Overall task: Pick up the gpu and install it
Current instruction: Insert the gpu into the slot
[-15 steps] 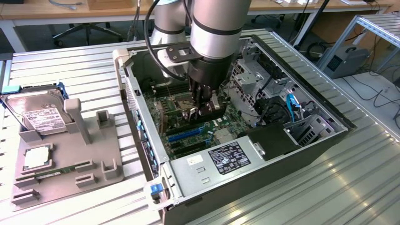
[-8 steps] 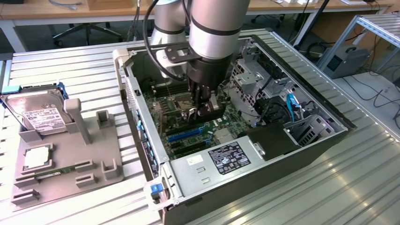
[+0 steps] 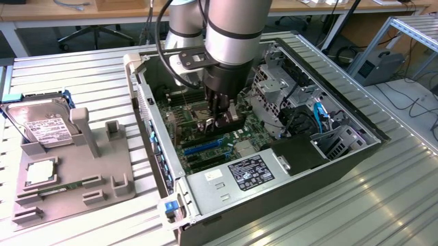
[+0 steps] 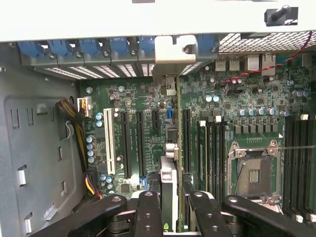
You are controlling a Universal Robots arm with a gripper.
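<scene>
The motherboard (image 4: pixel 148 106) is dark green with black slots and one white slot (image 4: pixel 109 148). Blue clips (image 4: pixel 64 49) line the grey case (image 3: pixel 287 169). The gripper (image 4: pixel 170 207) is black. The hard drive (image 3: pixel 42 125) is silver with a white label, and the table (image 3: pixel 82 72) is ribbed silver.

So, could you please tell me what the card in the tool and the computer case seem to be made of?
The card, held edge-on in the tool over the motherboard, looks like green circuit board with a bare silver bracket at its end, probably sheet metal given its dull shine. The computer case appears to be grey unpainted steel or similar, with folded edges and punched vent holes.
</scene>
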